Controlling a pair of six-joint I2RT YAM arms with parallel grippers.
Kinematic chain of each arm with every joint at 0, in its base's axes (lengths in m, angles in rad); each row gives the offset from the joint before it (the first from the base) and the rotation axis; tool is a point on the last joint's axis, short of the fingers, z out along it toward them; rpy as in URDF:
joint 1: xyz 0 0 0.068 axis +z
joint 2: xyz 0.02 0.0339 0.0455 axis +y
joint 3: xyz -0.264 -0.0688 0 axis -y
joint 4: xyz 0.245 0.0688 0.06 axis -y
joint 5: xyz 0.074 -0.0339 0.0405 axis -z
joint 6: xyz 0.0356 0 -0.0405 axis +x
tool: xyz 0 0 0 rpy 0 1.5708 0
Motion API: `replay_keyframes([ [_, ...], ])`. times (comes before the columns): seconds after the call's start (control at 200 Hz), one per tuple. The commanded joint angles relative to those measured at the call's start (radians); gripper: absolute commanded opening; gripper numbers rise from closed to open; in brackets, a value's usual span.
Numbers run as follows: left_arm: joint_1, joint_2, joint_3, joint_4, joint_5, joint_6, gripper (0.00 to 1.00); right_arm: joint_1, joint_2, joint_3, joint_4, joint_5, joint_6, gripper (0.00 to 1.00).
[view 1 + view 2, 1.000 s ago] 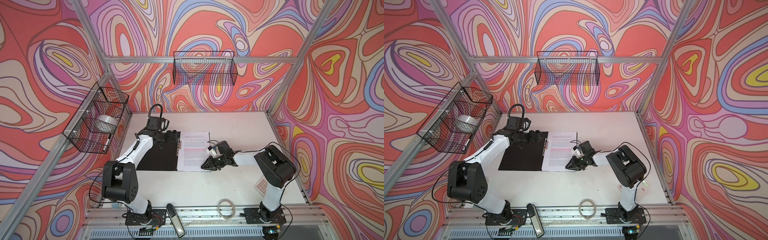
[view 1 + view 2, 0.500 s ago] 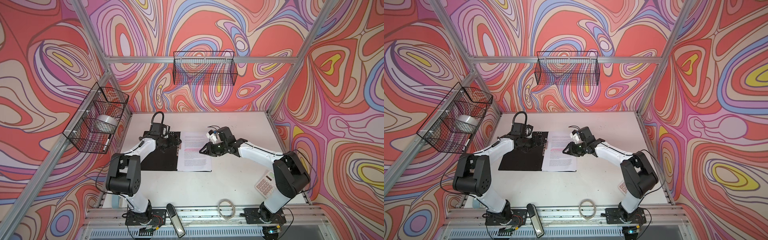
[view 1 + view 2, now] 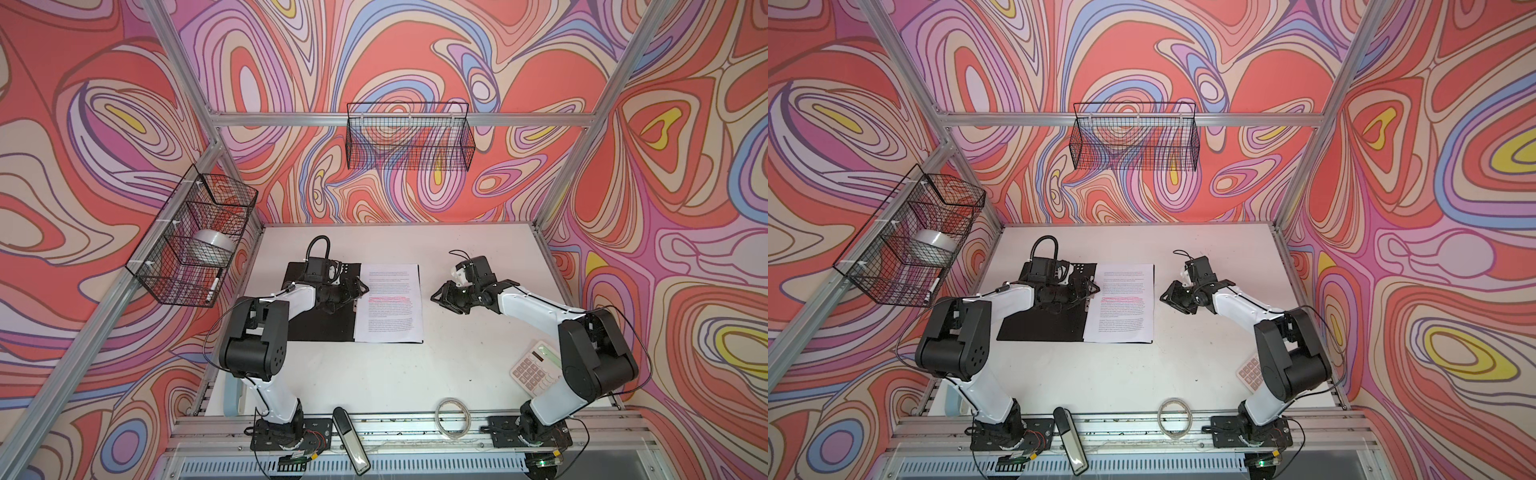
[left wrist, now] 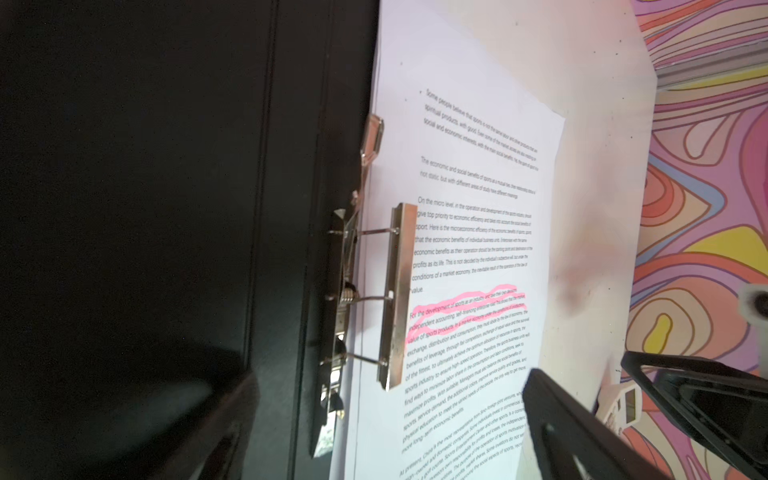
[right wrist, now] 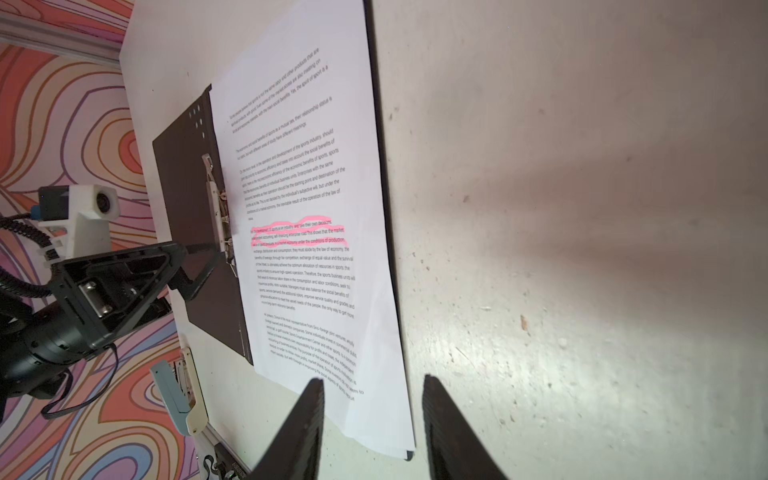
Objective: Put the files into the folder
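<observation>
"economic benefits" on files [image 4: 478, 249] (black print)

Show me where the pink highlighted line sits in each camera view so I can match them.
In a top view: pink highlighted line across the middle of the sheet.
In a top view: same, mid-sheet.
Left wrist: beside the clip's metal bar, line at.
Right wrist: mid-sheet, just past the clip.
Shared landmark: the folder's black inside, bordering the sheet.
</observation>
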Motion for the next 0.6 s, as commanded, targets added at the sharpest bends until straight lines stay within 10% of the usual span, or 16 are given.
replay_keyframes([
  [0.0, 0.009, 0.048, 0.02, 0.038, 0.076, -0.02, 1.0, -0.013, 0.018, -0.008, 0.053, -0.007, 0.015, 0.42],
  [0.591, -0.065, 0.073, 0.043, 0.074, 0.079, -0.188, 1.0, -0.166, 0.022, -0.038, 0.017, -0.032, -0.045, 0.42],
])
